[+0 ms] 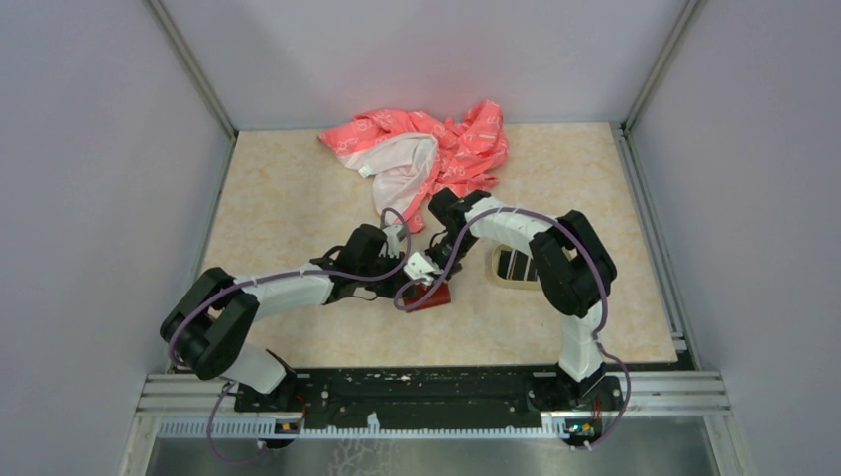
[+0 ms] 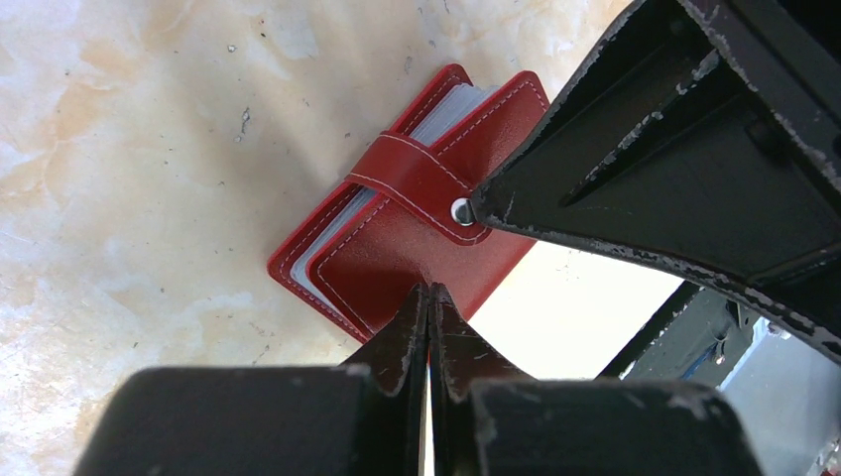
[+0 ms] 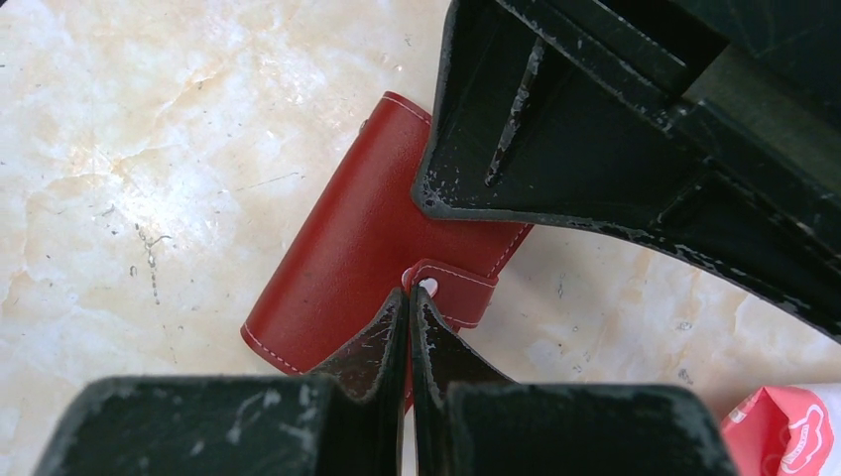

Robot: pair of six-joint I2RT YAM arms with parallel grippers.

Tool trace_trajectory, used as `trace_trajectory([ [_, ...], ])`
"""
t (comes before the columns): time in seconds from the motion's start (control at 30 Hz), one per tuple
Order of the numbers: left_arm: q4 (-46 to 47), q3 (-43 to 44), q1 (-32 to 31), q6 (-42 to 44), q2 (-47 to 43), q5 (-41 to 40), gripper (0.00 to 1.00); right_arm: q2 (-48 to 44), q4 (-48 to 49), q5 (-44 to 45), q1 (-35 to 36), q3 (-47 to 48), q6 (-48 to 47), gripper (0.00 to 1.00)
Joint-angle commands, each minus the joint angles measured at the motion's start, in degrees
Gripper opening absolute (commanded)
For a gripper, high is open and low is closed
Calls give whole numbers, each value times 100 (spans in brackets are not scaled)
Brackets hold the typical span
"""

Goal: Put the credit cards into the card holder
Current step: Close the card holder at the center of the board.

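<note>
The dark red card holder [image 1: 432, 297] lies folded on the table between both arms, its strap snapped across the grey-blue pockets [image 2: 397, 213]. My left gripper [image 2: 428, 290] is shut, tips against the holder's red cover; nothing shows between the fingers. My right gripper [image 3: 409, 295] is shut on the strap end by the pale snap [image 3: 427, 287]. In the top view the left gripper [image 1: 411, 292] and right gripper [image 1: 437, 266] meet over the holder. Black credit cards [image 1: 516, 266] with pale stripes lie in the beige tray [image 1: 493, 270], partly hidden by the right arm.
A pink-and-white patterned cloth [image 1: 426, 149] lies crumpled at the back middle; a corner of it shows in the right wrist view [image 3: 783, 436]. The tray sits just right of the holder, under the right arm. Walls enclose the table on three sides.
</note>
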Motion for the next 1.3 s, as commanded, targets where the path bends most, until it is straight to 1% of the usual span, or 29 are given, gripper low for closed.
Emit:
trace_trajectory([
  [0.0,-647,-50,70,134,213,-507,3,-240,-536,-177,83,158,-119,0],
  [0.5,-609,27,72,55,234,-439,4,-177,-512,-23,209,-19,-98,0],
  [0.77,-607,0,72,38,265,-452,4,-155,-780,-45,225,60,-229,0],
  [1.27,-554,-26,72,-20,306,-402,4,-110,-752,221,377,50,-66,0],
])
